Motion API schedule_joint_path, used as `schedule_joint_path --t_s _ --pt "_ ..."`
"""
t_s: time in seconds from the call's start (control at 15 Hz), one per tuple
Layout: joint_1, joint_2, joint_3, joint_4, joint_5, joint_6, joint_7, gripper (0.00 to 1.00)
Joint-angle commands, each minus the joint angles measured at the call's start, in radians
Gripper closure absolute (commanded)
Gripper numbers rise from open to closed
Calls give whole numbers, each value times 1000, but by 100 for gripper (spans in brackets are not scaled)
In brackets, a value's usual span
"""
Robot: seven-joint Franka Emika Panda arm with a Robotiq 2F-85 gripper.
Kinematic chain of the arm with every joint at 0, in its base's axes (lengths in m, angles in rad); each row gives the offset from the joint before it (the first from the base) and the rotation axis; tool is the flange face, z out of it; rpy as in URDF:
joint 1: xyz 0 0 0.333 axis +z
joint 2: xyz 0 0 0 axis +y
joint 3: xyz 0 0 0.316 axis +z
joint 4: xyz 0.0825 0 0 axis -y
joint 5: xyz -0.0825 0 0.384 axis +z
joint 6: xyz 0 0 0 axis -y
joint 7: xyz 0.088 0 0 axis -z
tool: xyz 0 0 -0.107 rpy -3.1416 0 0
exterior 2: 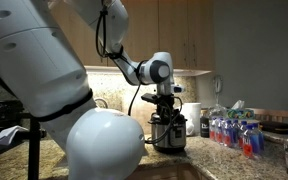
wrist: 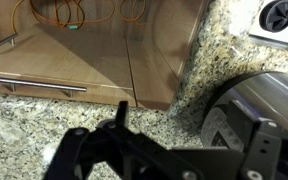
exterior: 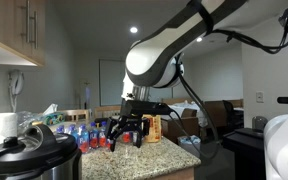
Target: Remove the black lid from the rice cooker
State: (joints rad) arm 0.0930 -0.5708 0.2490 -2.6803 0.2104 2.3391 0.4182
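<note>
The rice cooker [exterior: 34, 162] is a black pot with a silver band, and it stands on the granite counter at the lower left. The black lid [exterior: 29, 143] sits on top of it with its knob up. My gripper [exterior: 125, 140] hangs open and empty over the counter, beyond the cooker and apart from the lid. In an exterior view the gripper [exterior 2: 167, 108] lines up just above the cooker [exterior 2: 167, 132]. In the wrist view the cooker's silver side [wrist: 259, 100] is at the right, and the spread fingers [wrist: 189, 118] have only counter between them.
Several water bottles [exterior: 84, 135] stand on the counter behind the gripper; they also show in an exterior view [exterior 2: 234, 132]. An orange box [exterior: 154, 128] is beside them. Wooden cabinet doors [wrist: 64, 60] lie beyond the counter edge. A white appliance [wrist: 279, 18] sits at the top right.
</note>
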Motion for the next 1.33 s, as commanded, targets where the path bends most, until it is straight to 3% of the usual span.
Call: schedule_joint_path --t_s 0.0,0.2,0.4,0.73,0.93,1.0,1.07,1.27 --pt "12 -64 17 24 14 -12 85 0" --pt "22 -143 26 77 26 -8 133 0" --pt "14 -127 44 213 -14 -54 107 0" --pt "-37 87 118 542 -157 -251 81 0" --pt "-33 262 143 708 -227 -288 79 0" --pt "-17 299 141 733 -223 -296 79 0" --pt "-1 190 116 634 -208 -253 107 0" --pt "11 307 113 716 -216 -261 106 0"
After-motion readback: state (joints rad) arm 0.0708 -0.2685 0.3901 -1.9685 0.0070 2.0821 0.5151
